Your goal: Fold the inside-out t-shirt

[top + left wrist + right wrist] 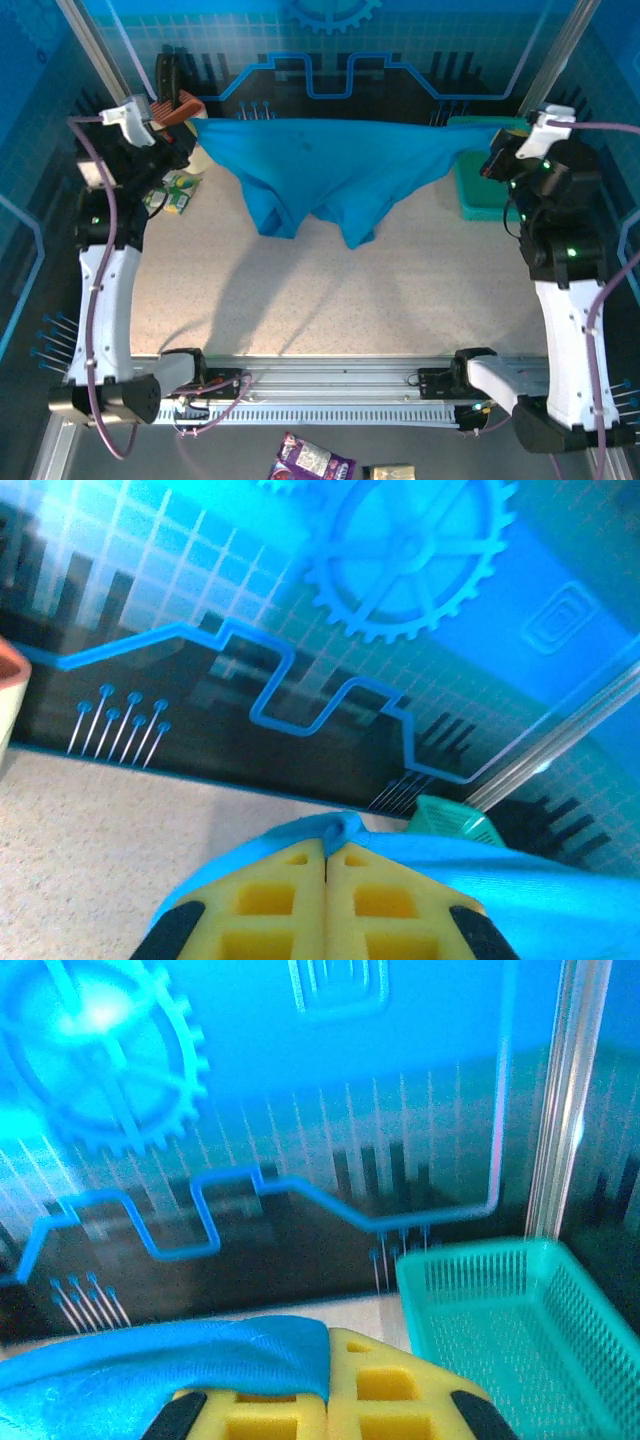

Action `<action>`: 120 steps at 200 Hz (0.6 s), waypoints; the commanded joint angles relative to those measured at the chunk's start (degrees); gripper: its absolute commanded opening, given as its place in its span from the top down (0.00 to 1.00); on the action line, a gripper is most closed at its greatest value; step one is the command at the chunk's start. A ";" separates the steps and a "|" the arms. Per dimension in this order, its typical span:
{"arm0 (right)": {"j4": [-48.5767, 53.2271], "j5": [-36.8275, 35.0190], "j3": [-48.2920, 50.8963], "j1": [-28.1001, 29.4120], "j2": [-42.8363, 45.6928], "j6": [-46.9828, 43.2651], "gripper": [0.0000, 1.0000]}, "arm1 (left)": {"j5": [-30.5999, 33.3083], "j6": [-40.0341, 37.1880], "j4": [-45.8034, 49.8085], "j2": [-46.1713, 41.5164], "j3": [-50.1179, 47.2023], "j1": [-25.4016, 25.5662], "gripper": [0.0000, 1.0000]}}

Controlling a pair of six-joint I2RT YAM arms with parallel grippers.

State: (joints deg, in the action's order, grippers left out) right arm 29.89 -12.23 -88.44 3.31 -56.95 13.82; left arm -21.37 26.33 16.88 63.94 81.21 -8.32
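Your left gripper (327, 848): yellow pads pressed flat together, an edge of the blue t-shirt (330, 170) pinched at their tips; your right gripper (328, 1345): pads closed the same way, shirt cloth caught in the seam and draped over one pad; top view: shirt hangs stretched between both grippers above the speckled table (350, 300), upper edge taut, two lobes sagging mid-span, whether they touch the tabletop you cannot tell; teal mesh basket (500, 1300) sits near the right gripper at the table's far right
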 commanded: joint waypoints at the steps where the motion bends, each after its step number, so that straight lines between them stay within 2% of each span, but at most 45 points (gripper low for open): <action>1: -7.25 -3.48 -1.03 -1.03 3.74 -1.87 1.00 | -1.85 2.18 -0.97 -1.40 2.13 -1.96 1.00; 20: -9.12 0.87 1.87 -1.08 4.19 -1.69 1.00 | -2.37 1.79 0.69 -1.01 8.74 -2.49 1.00; 48: -4.42 10.05 5.44 -0.98 -0.02 1.24 1.00 | -4.66 0.69 7.31 4.43 22.99 -2.49 1.00; 67: -1.78 11.25 8.67 -1.06 -1.98 3.66 1.00 | -7.28 0.62 12.67 8.95 27.28 -2.41 1.00; 79: -0.97 10.24 12.04 -1.06 -2.27 4.16 1.00 | -10.32 0.76 14.87 10.80 24.78 -2.01 1.00; 90: -0.05 9.14 15.21 -1.17 -2.76 4.41 1.00 | -11.61 0.33 16.03 11.41 18.72 -0.55 1.00; 120: 1.76 8.07 23.72 -2.40 -6.24 3.76 1.00 | -9.78 -2.17 13.55 13.03 -2.24 5.25 1.00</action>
State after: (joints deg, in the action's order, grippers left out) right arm 29.23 -2.92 -68.88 2.96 -62.02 16.75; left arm -30.35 26.55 25.61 72.29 91.94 -6.57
